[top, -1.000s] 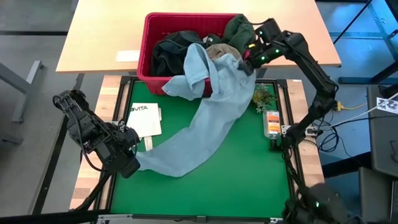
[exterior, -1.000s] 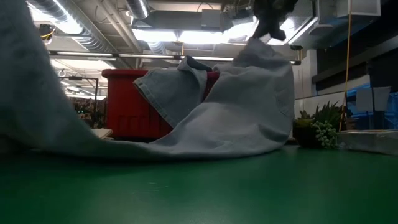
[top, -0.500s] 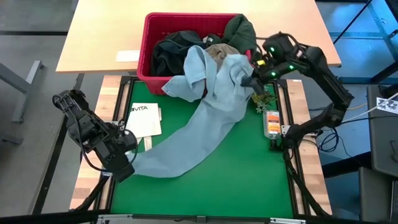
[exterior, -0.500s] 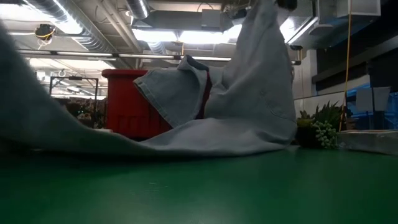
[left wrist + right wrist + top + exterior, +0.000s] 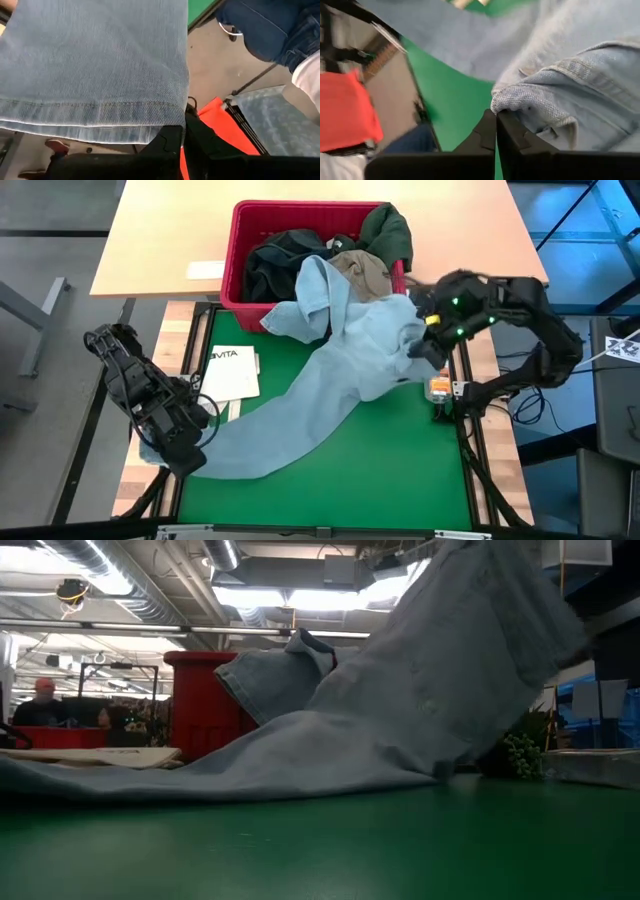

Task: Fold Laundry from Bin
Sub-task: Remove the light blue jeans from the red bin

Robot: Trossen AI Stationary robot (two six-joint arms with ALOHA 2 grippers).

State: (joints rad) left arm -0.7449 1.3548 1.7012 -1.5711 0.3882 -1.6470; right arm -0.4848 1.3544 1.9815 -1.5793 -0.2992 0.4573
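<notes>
Stretching across the green mat (image 5: 400,460), the jeans (image 5: 330,375) hang pinched between the left gripper (image 5: 178,455) near-left and the right gripper (image 5: 428,350) beside the bin (image 5: 238,240).

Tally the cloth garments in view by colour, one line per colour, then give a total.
Light blue denim jeans, pulled half out of the red plastic bin and held by both grippers: 1
Dark green garment, on the bin's far right corner: 1
Black or dark grey garment, in the bin: 1
Khaki-beige garment, in the bin: 1
Total: 4
</notes>
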